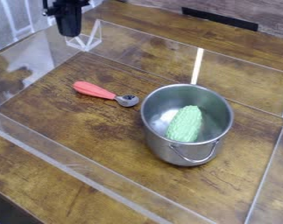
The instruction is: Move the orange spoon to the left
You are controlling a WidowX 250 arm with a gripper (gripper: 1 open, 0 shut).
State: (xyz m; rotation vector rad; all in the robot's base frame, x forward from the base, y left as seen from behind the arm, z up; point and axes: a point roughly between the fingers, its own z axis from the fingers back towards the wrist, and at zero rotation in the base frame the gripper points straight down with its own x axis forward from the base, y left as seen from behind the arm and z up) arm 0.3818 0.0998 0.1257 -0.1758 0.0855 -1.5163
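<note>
1. One brown wooden tabletop fills the near part of the view and runs on beneath everything else, with pale see-through bands crossing it.
2. One steel pot stands upright right of the picture's centre, its single thin wire handle hanging against the near side.
3. One green knobbly object lies inside that pot, tilted, its upper end toward the far side.
4. One orange spoon lies flat on the wood, outside the pot and to its left in the view. Its one red-orange handle points away to the left; its one small silver bowl is at the right end, near the pot.
5. One narrow white strip of reflected light shows on the clear panel beyond the pot.
6. One dark gripper is at the far left, well apart from the spoon. It is clenched, though its tips look too dark and small to make out well.
</note>
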